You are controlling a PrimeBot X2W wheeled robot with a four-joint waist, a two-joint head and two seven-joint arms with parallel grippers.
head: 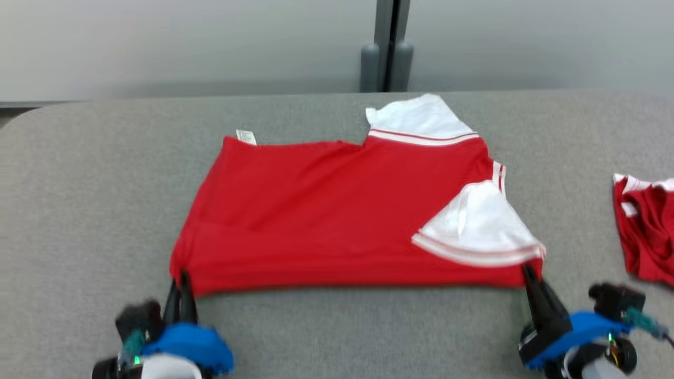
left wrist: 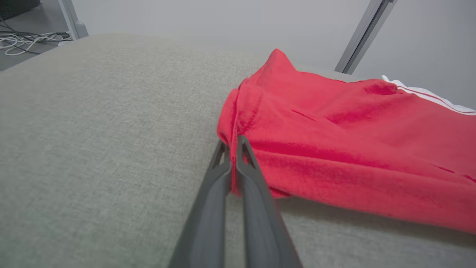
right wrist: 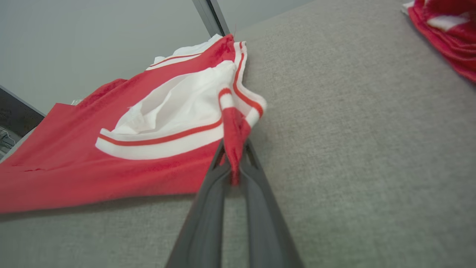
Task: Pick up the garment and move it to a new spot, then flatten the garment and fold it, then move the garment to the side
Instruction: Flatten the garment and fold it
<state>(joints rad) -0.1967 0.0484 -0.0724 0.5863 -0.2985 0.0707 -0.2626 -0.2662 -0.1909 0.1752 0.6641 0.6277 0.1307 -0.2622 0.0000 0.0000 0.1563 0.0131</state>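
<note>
A red garment (head: 326, 216) with white sleeves and red-white striped trim lies spread across the grey table (head: 79, 210). One sleeve is folded over its right part. My left gripper (head: 181, 276) is shut on the garment's near left corner; in the left wrist view the red cloth (left wrist: 334, 149) is pinched between the two dark fingers of that gripper (left wrist: 233, 143). My right gripper (head: 526, 271) is shut on the near right corner, and the right wrist view shows a fold of the red cloth (right wrist: 111, 160) squeezed between the closed fingers of the right gripper (right wrist: 234, 149).
A second red and white garment (head: 645, 226) lies crumpled at the table's right edge, also at the top right of the right wrist view (right wrist: 446, 33). A grey post (head: 387, 47) stands behind the table against a pale wall. Cables (left wrist: 26, 37) lie on the floor beyond the left end.
</note>
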